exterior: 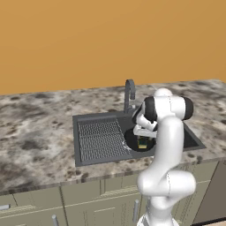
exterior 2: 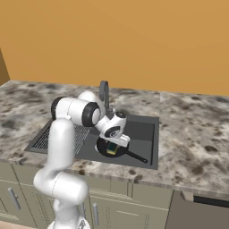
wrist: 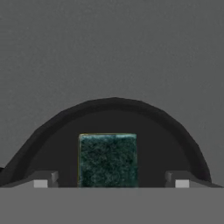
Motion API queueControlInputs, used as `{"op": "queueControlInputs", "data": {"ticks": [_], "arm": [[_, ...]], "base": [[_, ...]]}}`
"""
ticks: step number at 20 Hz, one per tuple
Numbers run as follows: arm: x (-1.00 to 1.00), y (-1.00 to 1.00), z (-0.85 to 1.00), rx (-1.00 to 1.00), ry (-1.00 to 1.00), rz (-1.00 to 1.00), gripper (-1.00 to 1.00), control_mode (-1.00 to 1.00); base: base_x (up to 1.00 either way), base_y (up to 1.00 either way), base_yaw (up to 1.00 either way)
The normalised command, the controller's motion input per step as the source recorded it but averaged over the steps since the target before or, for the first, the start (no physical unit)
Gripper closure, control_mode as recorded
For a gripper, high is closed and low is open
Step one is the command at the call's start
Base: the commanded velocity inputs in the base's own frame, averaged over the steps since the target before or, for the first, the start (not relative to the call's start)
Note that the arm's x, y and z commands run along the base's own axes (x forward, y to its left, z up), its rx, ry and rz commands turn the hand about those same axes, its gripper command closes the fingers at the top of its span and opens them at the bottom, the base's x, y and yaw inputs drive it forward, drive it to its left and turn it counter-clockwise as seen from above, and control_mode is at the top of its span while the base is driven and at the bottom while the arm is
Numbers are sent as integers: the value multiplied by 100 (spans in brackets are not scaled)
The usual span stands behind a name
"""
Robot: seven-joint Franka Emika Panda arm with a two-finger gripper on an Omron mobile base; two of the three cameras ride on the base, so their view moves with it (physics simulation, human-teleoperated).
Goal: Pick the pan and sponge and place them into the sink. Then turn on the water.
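The black pan (exterior: 131, 140) lies in the deeper basin of the dark grey sink (exterior: 88, 118), its handle (exterior 2: 136, 156) pointing toward the front right. The green-topped sponge (wrist: 107, 159) rests inside the pan (wrist: 113, 109). My gripper (wrist: 112, 181) hangs just above the sponge, open, with a clear gap between each fingertip (wrist: 41, 179) and the sponge's sides. From the base cameras the hand (exterior 2: 114, 145) reaches down into the basin over the sponge (exterior 2: 111, 150). The arched grey faucet (exterior: 129, 92) stands behind the sink; no water shows.
The ribbed drainboard (exterior: 100, 139) takes up the sink's left half. A speckled stone counter (exterior: 35, 132) surrounds the sink, with an orange wall behind. Cabinet fronts (exterior 2: 147, 201) run below the counter edge. My own forearm (exterior: 170, 132) crosses the basin's right side.
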Motion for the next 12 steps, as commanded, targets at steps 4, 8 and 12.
{"op": "queueControlInputs", "data": {"ticks": [4, 8, 12], "arm": [[-19, -3, 19, 0, -6, 0, -100, -100], [-38, 1, 18, 1, -4, 0, -100, -100], [-37, -11, 74, 23, -9, -6, -100, -100]], "base": [[0, 0, 0], [0, 0, 0], [0, 0, 0]]}}
